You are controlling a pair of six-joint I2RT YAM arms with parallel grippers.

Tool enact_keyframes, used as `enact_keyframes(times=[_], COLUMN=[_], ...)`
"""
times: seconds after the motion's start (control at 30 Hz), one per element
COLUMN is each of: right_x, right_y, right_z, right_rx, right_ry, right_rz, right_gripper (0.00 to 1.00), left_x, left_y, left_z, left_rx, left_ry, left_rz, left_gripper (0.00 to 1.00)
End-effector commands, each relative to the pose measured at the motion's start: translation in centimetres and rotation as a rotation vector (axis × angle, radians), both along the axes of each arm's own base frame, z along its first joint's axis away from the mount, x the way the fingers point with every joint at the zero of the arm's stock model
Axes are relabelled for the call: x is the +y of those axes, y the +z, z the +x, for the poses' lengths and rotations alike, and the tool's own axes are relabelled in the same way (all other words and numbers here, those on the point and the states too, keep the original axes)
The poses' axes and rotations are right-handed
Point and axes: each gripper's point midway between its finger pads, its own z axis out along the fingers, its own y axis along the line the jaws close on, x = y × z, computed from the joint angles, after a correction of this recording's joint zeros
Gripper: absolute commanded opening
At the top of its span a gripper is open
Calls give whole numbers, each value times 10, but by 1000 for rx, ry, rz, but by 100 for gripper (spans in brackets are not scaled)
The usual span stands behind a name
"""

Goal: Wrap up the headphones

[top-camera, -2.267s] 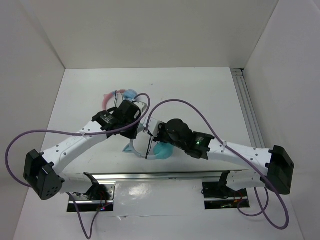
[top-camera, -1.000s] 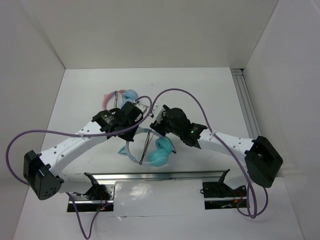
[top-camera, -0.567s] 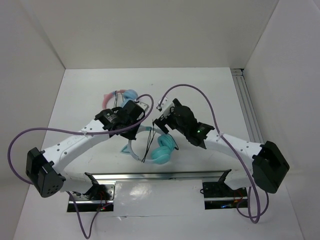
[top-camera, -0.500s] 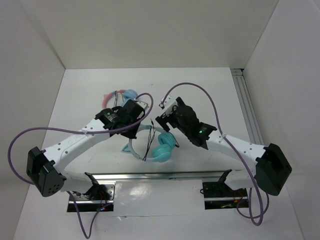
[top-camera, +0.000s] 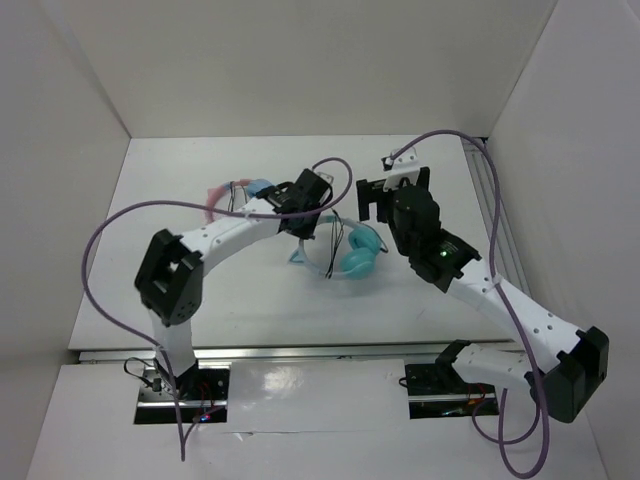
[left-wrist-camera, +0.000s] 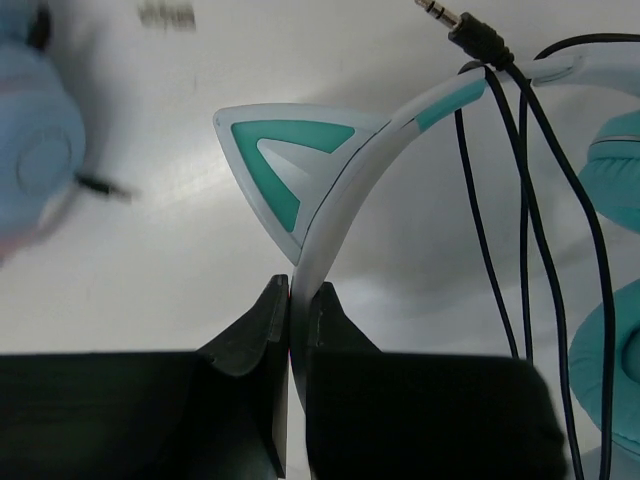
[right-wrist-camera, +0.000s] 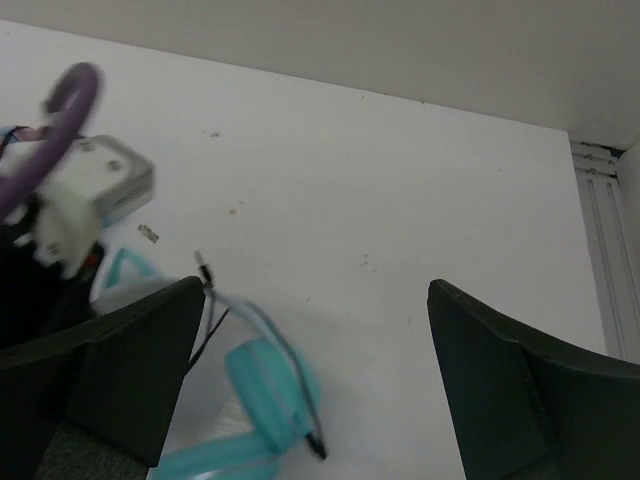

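While the left pincer point(left-wrist-camera: 290, 300) clamps the headphones point(top-camera: 357, 256) by the headband at the middle of the worktop point(top-camera: 300, 310), the empty, wide-open right pincer point(top-camera: 393, 197) should stay clear, and the left one should then set them down further back beside the other pair and let go

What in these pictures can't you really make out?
- Left wrist view: the headphones, held by the shut left pincer, have earcups cut off by the right edge. The cable runs off the bottom. The other headphones are blurred.
- Right wrist view: the headphones are blurred, partly behind the open right pincer.
- Top view: the left pincer hides its own grip, and the cable is too thin to trace.
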Motion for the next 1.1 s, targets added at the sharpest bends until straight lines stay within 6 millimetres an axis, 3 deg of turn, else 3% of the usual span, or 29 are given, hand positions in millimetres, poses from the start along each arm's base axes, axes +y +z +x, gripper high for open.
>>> enact_keyframes(times=[0.0,0.03,0.13,0.17,0.27,0.3,0.43,0.47,0.5,0.53,0.57,0.6,0.67,0.73,0.87,0.9,0.93,1.07], right_x=[-5,-5,-3,-1,-6,-5,1,3,3,5,6,6,10,11,16,20,24,27], right_y=[19,19,21,16,14,13,16,16,16,18,15,19,16,13,10,6,6,8], right_z=[-16,-19,-28,-28,-30,-34,-39,-40,-40,-41,-40,-40,-39,-37,-37,-37,-39,-43], right_rx=[18,22,13,23,26,25,16,18,20,22,29,24,34,44,59,70,73,82], right_ry=[2,12,49,61,42,51,96,105,103,114,113,112,123,121,136,150,169,188], right_rz=[82,82,125,122,124,125,167,168,177,178,173,187,182,186,201,197,199,224], right_gripper=[100,100,100,100,100,100,100,100,100,100,100,100,100,100,100,100,100,100], left_x=[-23,-28,-21,-10,-12,-4,-8,-17,-11,-15,-20,-21,-24,-26,-34,-24,-26,-22], left_y=[35,15,11,-9,-15,-27,-30,-33,-37,-30,-38,-34,-35,-35,-17,-23,-22,-12], left_z=[75,82,119,131,154,164,195,192,195,200,198,198,194,189,177,176,172,169], left_rx=[-181,-154,-169,-142,-133,-120,-125,-97,-87,-98,-69,-72,-50,-36,-48,-52,-52,-60], left_ry=[17,9,55,92,88,91,52,12,24,16,-3,-3,-13,-16,-13,35,43,86], left_rz=[-86,-59,-81,-66,-141,-143,-210,-237,-231,-246,-260,-261,-283,-299,-321,-288,-285,-295], left_gripper=[0,0,0,0,0,0,0,0,0,0,0,1,13,17,38,43,99,100])
